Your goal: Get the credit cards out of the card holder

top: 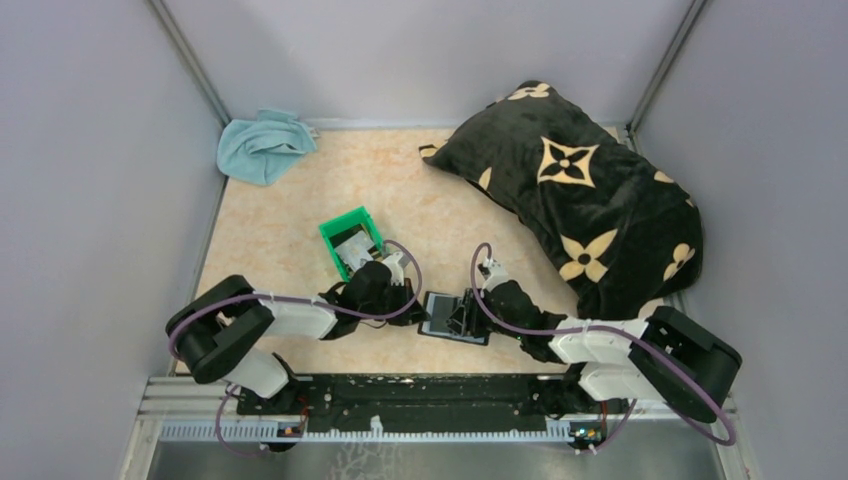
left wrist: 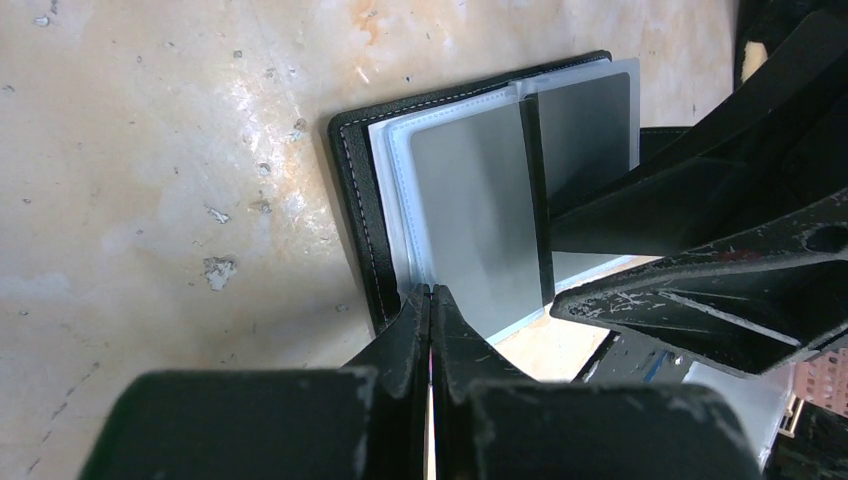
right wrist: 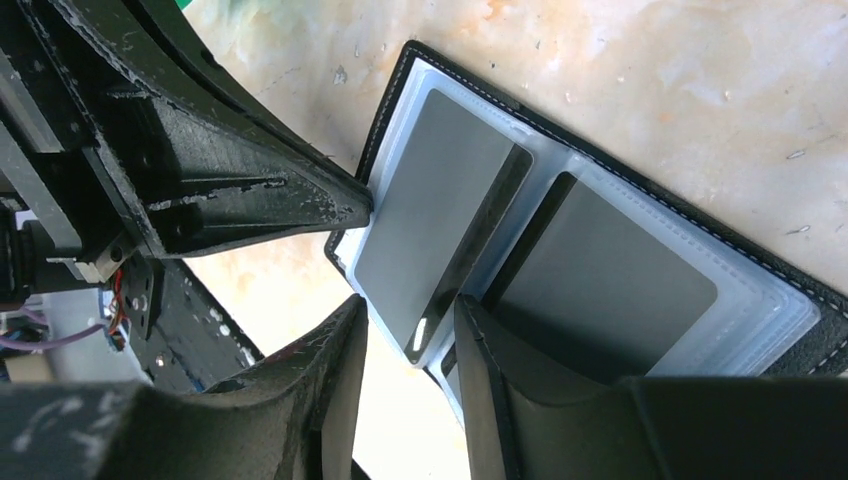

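l claw point(left wrist: 430, 292) pressed together at card holder point(left wrist: 355, 200) edge, r claw point(right wrist: 410, 308) spread astride dark card point(right wrist: 475, 240) by spine

I see a green bin point(top: 343, 224) on the counter point(top: 420, 200) just beyond the left tool point(top: 418, 303) — close to it, set askew. A crumpled light-blue cloth point(top: 262, 146) lies well beyond that, in the far left corner. Beyond the right tool point(top: 468, 314) and off to its right sits a big black pillow point(top: 585, 190) with tan flower prints.

bright even light, soft shadows, white glare on the table point(left wrist: 255, 110) (wrist-view foregrounds are blurred).
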Controlling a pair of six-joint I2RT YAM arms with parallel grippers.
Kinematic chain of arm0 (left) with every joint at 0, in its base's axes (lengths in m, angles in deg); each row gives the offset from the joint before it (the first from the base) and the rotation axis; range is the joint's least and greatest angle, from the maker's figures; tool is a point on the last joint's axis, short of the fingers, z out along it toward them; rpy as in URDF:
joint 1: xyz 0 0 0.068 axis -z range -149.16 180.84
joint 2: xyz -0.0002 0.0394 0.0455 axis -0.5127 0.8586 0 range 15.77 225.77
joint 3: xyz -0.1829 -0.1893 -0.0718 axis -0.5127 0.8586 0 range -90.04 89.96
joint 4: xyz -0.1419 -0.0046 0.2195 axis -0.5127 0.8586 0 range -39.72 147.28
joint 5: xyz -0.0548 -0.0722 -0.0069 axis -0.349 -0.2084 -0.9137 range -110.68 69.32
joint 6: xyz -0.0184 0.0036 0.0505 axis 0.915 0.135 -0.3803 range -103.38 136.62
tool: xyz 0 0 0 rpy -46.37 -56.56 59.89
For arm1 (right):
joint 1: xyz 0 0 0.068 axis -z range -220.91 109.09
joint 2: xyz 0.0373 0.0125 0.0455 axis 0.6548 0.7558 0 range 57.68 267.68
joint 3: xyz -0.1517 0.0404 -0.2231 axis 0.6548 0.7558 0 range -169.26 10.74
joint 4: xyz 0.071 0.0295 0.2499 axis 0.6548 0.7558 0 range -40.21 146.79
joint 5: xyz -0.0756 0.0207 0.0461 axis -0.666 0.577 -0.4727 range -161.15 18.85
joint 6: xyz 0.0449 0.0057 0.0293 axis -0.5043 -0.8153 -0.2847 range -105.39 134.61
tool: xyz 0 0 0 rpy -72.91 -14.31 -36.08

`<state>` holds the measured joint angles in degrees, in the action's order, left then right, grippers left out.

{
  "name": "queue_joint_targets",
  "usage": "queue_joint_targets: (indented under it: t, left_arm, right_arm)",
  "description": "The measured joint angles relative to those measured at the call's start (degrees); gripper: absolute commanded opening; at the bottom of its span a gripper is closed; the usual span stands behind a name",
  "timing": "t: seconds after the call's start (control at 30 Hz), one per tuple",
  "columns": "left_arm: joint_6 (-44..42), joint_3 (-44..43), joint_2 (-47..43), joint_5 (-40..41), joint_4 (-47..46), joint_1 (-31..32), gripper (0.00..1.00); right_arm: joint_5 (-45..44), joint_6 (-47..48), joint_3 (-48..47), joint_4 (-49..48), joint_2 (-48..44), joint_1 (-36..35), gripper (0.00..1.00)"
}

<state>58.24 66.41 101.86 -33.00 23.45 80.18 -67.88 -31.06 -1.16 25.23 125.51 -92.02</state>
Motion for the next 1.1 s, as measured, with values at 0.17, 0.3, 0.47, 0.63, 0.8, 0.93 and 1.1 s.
queue_joint_targets:
  t: [0.17, 0.3, 0.47, 0.63, 0.8, 0.93, 1.1]
  left_arm:
    - [0.35, 0.0, 0.28, -0.24, -0.37, 0.0, 0.0]
    - [0.48, 0.0, 0.55, -0.39, -0.7, 0.0, 0.0]
    - [0.79, 0.0, 0.87, -0.76, -1.18, 0.0, 0.0]
    - [0.81, -0.09, 0.98, -0.94, -1.25, 0.0, 0.0]
    - [0.79, -0.11, 0.98, -1.11, -1.16, 0.0, 0.0]
    - [0.79, -0.17, 0.98, -1.14, -1.03, 0.0, 0.0]
    - [0.81, -0.17, 0.98, -1.09, -1.03, 0.0, 0.0]
  right_arm:
    - [2.25, -0.9, 2.8, -4.39, 0.2, 1.03, 0.3]
    - [4.09, -1.51, 5.09, -7.02, -1.03, 1.84, 0.24]
    - [5.14, -1.97, 6.03, -7.63, -2.84, 2.78, 0.18]
    - [5.79, -2.12, 6.69, -8.24, -2.97, 3.54, 0.07]
    - [6.08, -2.25, 6.69, -9.51, -2.16, 3.72, 0.0]
    - [6.34, -2.6, 6.69, -9.9, -1.66, 3.96, 0.0]
    - [6.47, -2.6, 7.06, -9.35, -2.73, 4.57, 0.0]
